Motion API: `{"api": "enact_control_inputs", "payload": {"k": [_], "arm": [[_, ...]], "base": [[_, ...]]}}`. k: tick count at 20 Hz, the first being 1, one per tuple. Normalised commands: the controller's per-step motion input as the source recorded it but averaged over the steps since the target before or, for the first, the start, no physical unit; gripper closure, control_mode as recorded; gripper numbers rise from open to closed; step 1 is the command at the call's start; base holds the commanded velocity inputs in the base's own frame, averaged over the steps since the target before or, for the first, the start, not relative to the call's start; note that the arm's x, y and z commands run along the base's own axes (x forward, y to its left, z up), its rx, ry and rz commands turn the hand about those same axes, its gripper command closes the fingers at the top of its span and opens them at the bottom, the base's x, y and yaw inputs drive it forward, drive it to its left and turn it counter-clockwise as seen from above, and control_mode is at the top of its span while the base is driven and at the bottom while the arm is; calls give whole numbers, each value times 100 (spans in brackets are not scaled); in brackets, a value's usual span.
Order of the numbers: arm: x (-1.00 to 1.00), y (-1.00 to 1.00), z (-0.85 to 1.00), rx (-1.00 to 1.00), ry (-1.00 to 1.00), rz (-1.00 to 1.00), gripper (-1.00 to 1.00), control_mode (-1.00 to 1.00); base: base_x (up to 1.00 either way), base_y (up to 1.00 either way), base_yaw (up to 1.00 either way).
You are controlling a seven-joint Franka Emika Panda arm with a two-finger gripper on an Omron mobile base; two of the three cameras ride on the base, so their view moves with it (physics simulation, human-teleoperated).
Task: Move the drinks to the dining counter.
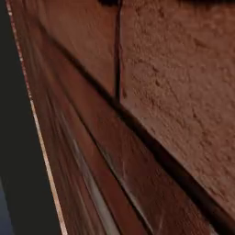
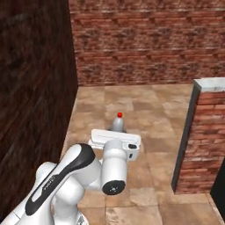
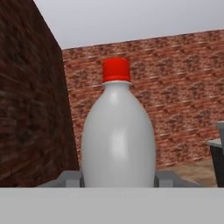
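The gripper (image 3: 118, 183) is clamped on the bottle (image 3: 118, 140), which stands upright between its fingers with the red cap (image 3: 116, 70) on top. In the right base view the bottle (image 2: 117, 125) is carried above the tiled floor (image 2: 154, 110), with brick walls (image 2: 145, 44) around

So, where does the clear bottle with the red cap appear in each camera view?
Left base view: not in it; a reddish-brown surface stands close to the camera.
Right base view: centre, the red-capped bottle rises just beyond the white hand.
Hand view: centre, large, between the fingers.
Shared landmark: the red brick wall behind it.
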Motion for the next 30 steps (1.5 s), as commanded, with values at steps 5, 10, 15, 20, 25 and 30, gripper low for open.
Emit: {"api": "enact_control_inputs", "payload": {"k": [5, 10, 15, 20, 25, 30], "arm": [[0, 0, 0, 0, 0, 0, 100, 100], [0, 0, 0, 0, 0, 0, 100, 100], [0, 0, 0, 0, 0, 0, 100, 100], [0, 0, 0, 0, 0, 0, 100, 100], [0, 0, 0, 0, 0, 0, 100, 100], [0, 0, 0, 0, 0, 0, 100, 100]], "base": [[100, 65, -45], [100, 61, -50], [99, 76, -59], [96, 88, -65], [79, 100, -49], [65, 100, -39]]}}
